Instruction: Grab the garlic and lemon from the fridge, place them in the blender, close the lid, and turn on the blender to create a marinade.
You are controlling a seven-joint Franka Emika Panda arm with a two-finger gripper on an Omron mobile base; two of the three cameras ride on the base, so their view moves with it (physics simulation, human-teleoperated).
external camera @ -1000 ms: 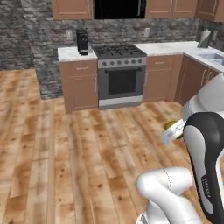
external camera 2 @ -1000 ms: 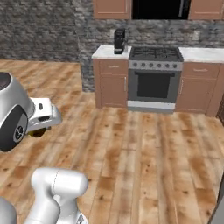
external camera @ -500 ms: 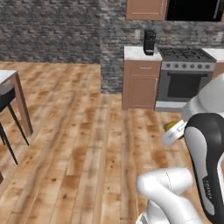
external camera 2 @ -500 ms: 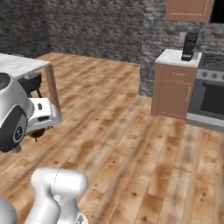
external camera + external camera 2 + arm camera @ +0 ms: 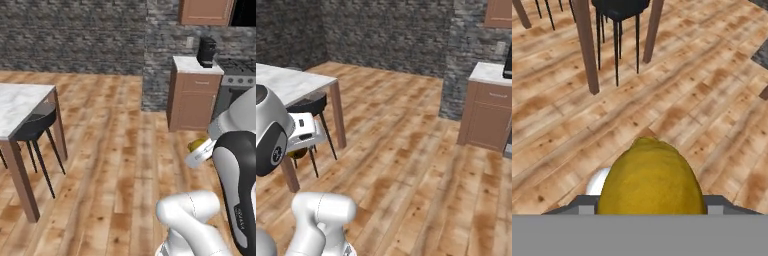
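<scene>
The lemon (image 5: pixel 652 177) sits pinched in the gripper (image 5: pixel 651 207), bulking up from the 6 o'clock edge of the hand view and hiding the fingertips; it is dark yellow with a small nub on top. In the left base view a sliver of the lemon (image 5: pixel 196 144) peeks out at 3 o'clock, just beside the white hand and the arm's dark joint. Below it in the hand view lies plank wood floor (image 5: pixel 702 100).

Outward from there, toward 12 o'clock in the hand view, stand a black stool (image 5: pixel 619 7) with thin legs and the brown legs of a table (image 5: pixel 586 45). In the left base view the table (image 5: pixel 20 102), with its pale marbled top, is at 9 o'clock with the stool (image 5: pixel 35 125) tucked against it. At 2 o'clock a brown cabinet (image 5: pixel 192 102) with a white top carries a small black appliance (image 5: pixel 206 51), against a dark stone wall (image 5: pixel 75 35). The right base view shows the table (image 5: pixel 293 82) at 10 o'clock and the cabinet (image 5: pixel 486 115) at 3 o'clock.
</scene>
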